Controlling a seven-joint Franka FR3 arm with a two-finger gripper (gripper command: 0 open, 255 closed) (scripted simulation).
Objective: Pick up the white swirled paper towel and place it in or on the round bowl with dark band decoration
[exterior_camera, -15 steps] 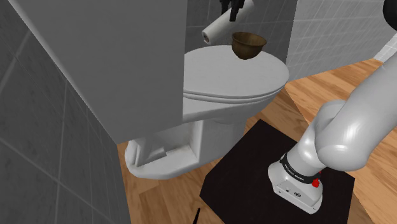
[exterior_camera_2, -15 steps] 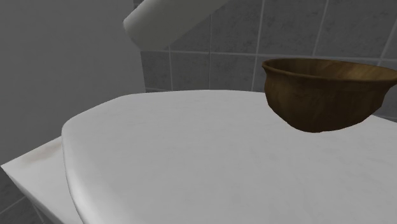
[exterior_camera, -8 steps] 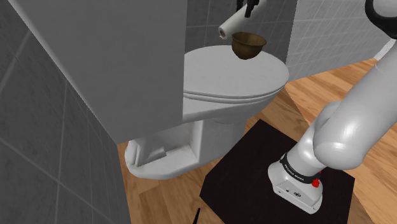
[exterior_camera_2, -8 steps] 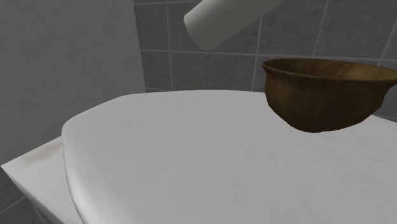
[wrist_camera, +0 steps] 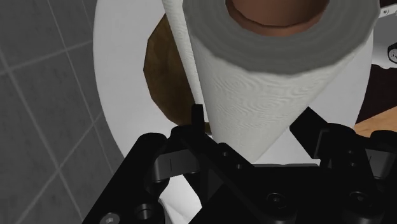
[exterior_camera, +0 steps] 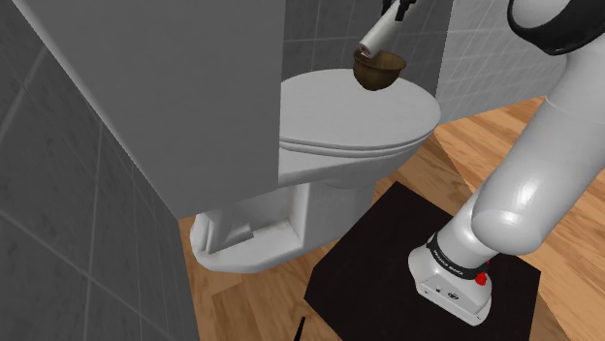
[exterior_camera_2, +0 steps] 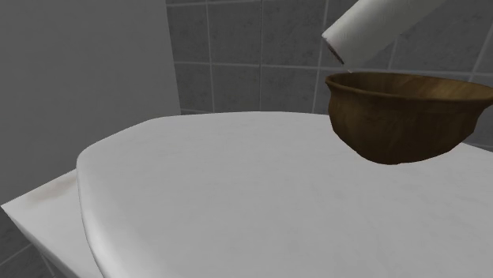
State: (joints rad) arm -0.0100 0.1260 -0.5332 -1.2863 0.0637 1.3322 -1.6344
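White paper towel roll point(wrist_camera: 280, 83): swirl-embossed sheet wound on a brown cardboard core, carried in the air and tilted. Its lower end hangs just over the rim of the bowl. In the second exterior view a sliver of tiled wall shows between the roll's end point(exterior_camera_2: 371, 28) and that rim.
Gripper point(wrist_camera: 254, 121): all black, its two fingers pressed against opposite sides of the roll and clasping it. In the shoulder view it sits at the picture's top edge point(exterior_camera: 403, 6), above the roll point(exterior_camera: 376, 37).
Bowl point(exterior_camera_2: 403, 118): round, brown and wood-grained with a darker rim. It stands at the rear edge of the toilet lid point(exterior_camera: 378, 70).
Toilet lid point(exterior_camera: 339, 116): white, closed and rounded, with its middle and front edge bare.
Edges: a grey tiled wall point(exterior_camera_2: 253, 63) rises close behind the bowl. A plain grey partition point(exterior_camera: 165, 87) stands along the lid's side at the shoulder view's left.
Open room: free air lies over the lid's front half, and wood-plank floor point(exterior_camera: 504, 126) spreads past its other side.
Stand point(exterior_camera: 378, 262): a black box on the floor near the toilet's front, from which the white arm point(exterior_camera: 543, 165) rises.
Writing: marks on the dark collar at the arm's foot point(exterior_camera: 456, 260) are too small to read.
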